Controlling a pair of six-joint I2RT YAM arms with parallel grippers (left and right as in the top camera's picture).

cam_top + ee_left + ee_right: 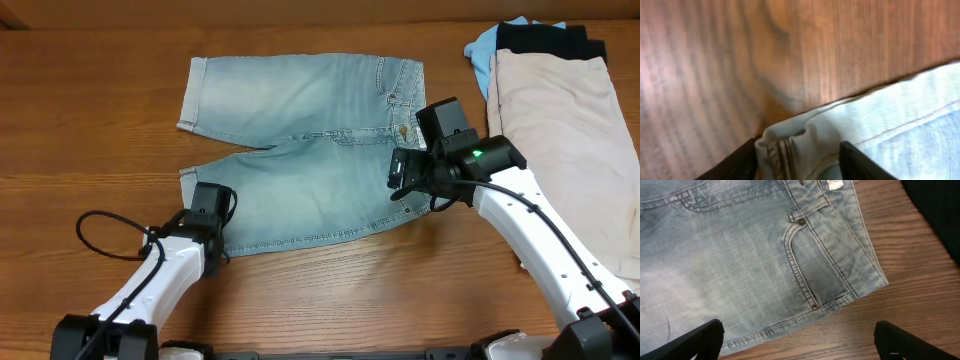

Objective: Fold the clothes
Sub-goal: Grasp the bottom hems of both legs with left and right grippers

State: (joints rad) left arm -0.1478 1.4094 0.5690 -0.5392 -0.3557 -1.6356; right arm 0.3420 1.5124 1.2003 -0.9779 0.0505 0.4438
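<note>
denim shorts [300,150] lie flat across the table [100,110], waistband to my right; my left end effector [799,159] is closing on the near cuff [785,142], while the right end effector [405,172], released, hovers over the near waistband corner [875,280].

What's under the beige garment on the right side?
A black garment shows past the far end of the beige garment, and a sky-blue garment sticks out beside it. How far either runs beneath is covered.
</note>
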